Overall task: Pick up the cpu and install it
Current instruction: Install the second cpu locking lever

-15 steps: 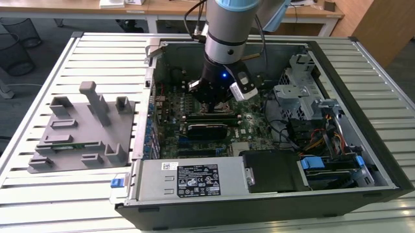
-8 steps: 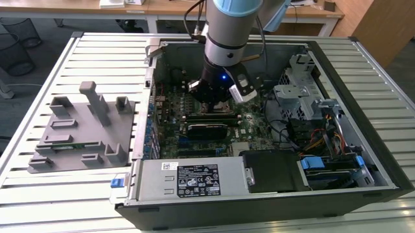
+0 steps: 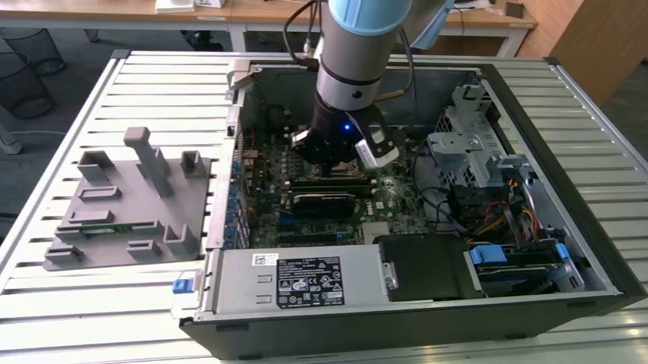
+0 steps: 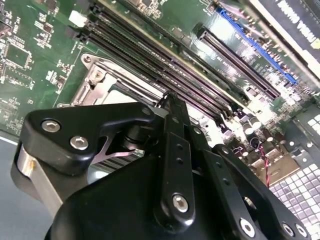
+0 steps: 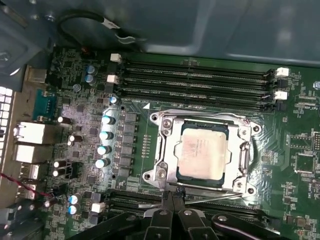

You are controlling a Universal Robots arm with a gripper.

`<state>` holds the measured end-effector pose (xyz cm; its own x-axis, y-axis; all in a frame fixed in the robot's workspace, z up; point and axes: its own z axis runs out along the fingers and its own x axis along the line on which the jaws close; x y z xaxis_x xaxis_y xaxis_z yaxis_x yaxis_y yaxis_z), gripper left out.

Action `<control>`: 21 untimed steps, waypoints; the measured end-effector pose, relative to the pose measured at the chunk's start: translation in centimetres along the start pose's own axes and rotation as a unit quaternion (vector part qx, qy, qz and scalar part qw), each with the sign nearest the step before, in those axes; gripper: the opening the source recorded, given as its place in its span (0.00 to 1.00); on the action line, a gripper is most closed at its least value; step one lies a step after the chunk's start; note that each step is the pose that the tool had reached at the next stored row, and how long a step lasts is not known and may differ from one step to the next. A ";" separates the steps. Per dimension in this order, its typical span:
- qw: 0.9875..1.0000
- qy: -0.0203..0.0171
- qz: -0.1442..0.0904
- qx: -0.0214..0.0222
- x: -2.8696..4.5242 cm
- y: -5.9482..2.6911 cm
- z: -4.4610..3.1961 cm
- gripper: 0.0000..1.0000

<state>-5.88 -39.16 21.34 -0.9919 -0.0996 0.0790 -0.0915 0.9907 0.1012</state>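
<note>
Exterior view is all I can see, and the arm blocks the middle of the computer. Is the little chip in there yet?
Observer: Yes. In the first wrist view the cpu lies flat inside the metal socket frame.
Operator: So is the claw holding it?
Observer: No. The gripper sits at the frame's edge, apart from the chip, with its fingers together.
Operator: Anything beside the socket?
Observer: Long black slots run along the side of the frame opposite the gripper.
</note>
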 end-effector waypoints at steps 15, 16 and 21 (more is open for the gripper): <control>0.999 -0.004 -0.003 -0.037 1.08 -0.41 0.99 0.11; 0.999 -0.004 -0.003 -0.038 1.10 -0.42 1.01 0.11; 0.999 -0.004 -0.004 -0.039 1.15 -0.61 1.04 0.11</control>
<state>-7.05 -39.78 20.34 -0.9919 -0.1057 0.0707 -0.0916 0.9797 0.1786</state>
